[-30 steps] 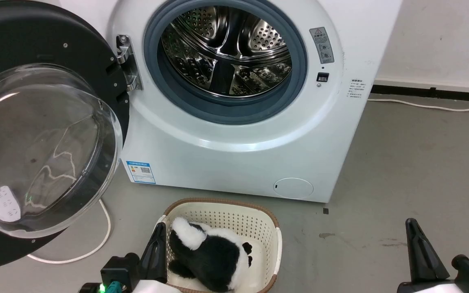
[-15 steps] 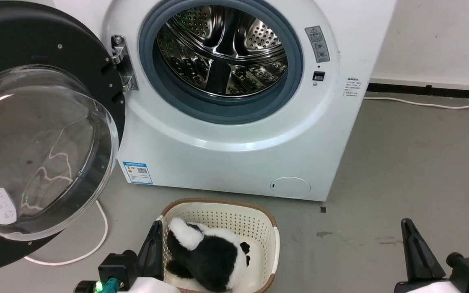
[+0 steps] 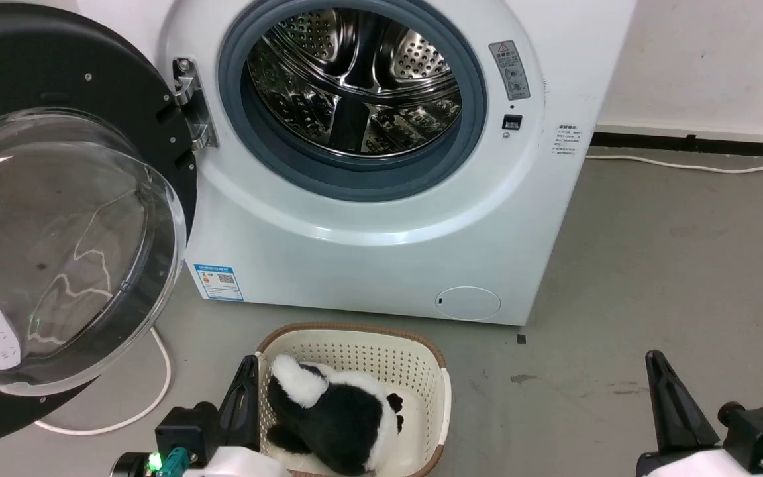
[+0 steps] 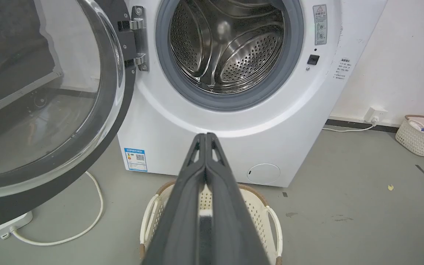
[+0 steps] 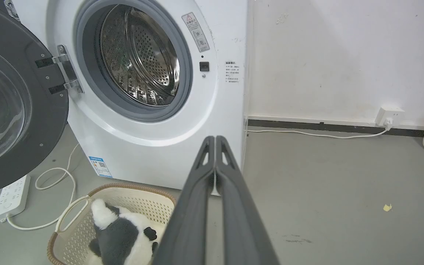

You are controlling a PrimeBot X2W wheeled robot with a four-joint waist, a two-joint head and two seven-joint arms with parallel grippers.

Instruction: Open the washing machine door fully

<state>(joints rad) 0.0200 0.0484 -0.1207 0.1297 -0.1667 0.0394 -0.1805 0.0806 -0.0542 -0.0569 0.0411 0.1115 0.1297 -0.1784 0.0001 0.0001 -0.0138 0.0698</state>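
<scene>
At left, washing machine door [image 3: 63, 218] was seen swung wide; drum [image 3: 355, 79] exposed; left tool [image 3: 247, 371] beside basket [image 3: 355, 329], right tool [image 3: 660, 377] well apart.

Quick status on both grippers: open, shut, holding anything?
Left gripper: closed, fingers pressed together, holding nothing.
Right gripper: closed, fingers pressed together, holding nothing.

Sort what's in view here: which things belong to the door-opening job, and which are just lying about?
Job:
washing machine door, standing wide open
its metal hinge
left gripper and right gripper, both shut, clear of the door

Lying about:
basket with a black-and-white plush toy
power strip
second basket
wall socket
</scene>
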